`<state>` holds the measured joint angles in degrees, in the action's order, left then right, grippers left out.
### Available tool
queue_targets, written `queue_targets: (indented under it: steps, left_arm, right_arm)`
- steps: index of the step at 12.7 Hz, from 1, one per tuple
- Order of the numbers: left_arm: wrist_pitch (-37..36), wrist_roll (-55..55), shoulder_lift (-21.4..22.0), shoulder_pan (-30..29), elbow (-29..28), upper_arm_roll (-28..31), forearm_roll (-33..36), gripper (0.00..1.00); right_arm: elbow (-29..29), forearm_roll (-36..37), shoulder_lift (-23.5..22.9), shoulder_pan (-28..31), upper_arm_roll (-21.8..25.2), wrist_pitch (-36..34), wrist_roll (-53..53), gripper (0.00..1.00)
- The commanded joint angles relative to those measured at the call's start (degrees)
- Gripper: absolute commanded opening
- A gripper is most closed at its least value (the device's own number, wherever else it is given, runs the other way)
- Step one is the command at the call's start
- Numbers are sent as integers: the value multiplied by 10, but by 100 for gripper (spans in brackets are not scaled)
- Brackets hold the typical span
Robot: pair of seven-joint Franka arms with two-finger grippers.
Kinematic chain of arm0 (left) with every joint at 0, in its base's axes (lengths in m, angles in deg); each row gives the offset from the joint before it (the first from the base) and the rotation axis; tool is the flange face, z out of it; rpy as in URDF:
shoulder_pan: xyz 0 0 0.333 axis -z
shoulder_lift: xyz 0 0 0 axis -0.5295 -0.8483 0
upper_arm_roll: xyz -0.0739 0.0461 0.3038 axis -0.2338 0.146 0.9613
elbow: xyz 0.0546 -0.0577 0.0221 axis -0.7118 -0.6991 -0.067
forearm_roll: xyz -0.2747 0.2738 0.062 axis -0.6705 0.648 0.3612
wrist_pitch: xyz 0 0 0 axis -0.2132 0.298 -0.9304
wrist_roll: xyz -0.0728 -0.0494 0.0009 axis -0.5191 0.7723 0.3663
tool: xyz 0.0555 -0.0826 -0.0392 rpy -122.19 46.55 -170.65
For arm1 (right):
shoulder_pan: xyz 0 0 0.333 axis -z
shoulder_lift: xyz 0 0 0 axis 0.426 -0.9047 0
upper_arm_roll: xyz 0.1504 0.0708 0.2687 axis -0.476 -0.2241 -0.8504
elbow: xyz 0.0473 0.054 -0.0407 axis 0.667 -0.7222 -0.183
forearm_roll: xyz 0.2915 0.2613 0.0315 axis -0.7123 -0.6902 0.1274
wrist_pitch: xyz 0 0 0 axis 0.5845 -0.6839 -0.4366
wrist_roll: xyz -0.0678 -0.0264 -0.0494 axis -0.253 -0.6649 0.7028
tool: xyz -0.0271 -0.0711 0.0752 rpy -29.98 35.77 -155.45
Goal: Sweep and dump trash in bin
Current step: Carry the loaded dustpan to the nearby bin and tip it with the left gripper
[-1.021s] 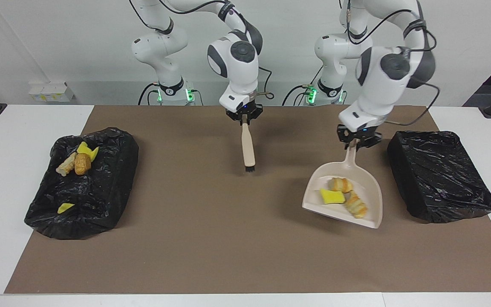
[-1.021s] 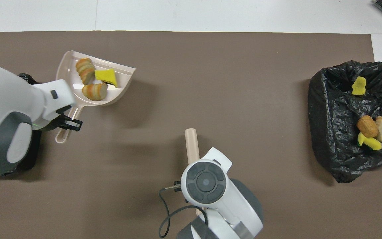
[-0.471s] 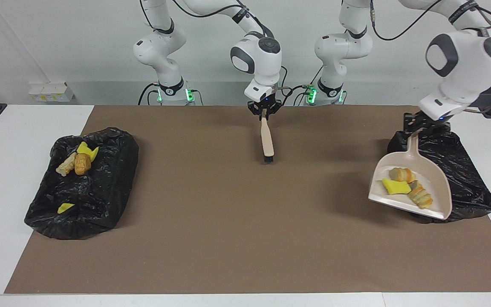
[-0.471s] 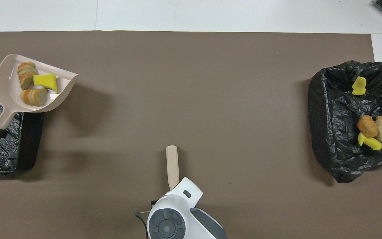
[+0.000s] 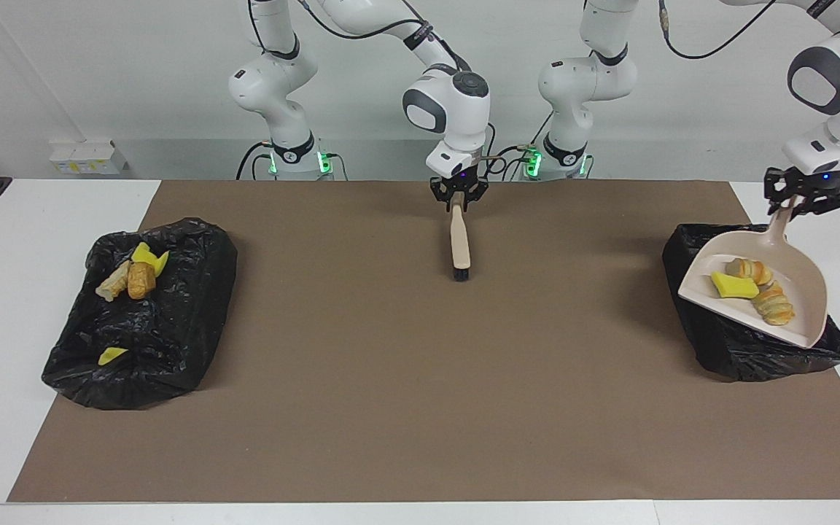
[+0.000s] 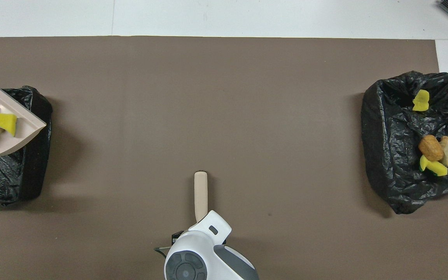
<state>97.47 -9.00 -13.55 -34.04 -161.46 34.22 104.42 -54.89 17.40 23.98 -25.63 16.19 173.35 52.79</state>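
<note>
Lying in the black-lined bin [image 5: 139, 313] at the right arm's end of the surface [image 5: 405, 408] is part of the trash: a golden-brown nugget [image 5: 141, 280] with a pale chunk [image 5: 112, 283] touching it and a yellow wedge [image 5: 149, 257] just beside them, and another yellow wedge [image 5: 111, 355] by itself, farther from the robots in the same bin. No tool is over this bin.

Toward the middle, the right tool [image 5: 458, 200] is at the top end of the beige brush [image 5: 459, 243], near the robots' edge of the brown mat [image 5: 420, 437]. The brush points away from the robots with its black bristles at the mat. The fingers are still around the handle, but whether they pinch it or have begun to let go cannot be told from either view; the overhead view shows only the arm's wrist covering that end of the brush.

At the left arm's end, the left tool [image 5: 798, 203] is pressed together on the handle of the beige dustpan [image 5: 799, 264] and holds it up over the second black bin [image 5: 726, 343]. The pan slopes down away from the tool. Inside it lie a yellow piece [image 5: 732, 286] and two striped orange-and-beige pieces [image 5: 773, 306], all lower than the tool and resting on the pan's floor. In the overhead view the pan is cut by the picture's edge.
</note>
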Motion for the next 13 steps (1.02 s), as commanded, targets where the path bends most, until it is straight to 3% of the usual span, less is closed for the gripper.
queue_targets:
  steps: [1,4,7,10,13]
  left_arm:
    - [31,-64,1,1,-2,28,70,0]
    - [51,-74,0,-3,-1,36,187,0]
    - [15,-77,-1,8,6,33,334,0]
    - [-82,-77,-4,35,29,3,392,0]
    - [-165,-76,-4,41,54,-56,402,0]
  right_arm:
    - [51,19,1,7,3,-57,16,100]
    - [61,13,48,58,2,-75,-15,100]
    - [119,8,66,111,3,-178,-114,100]
    - [182,8,68,174,4,-247,-206,100]
    - [222,6,77,242,4,-295,-332,100]
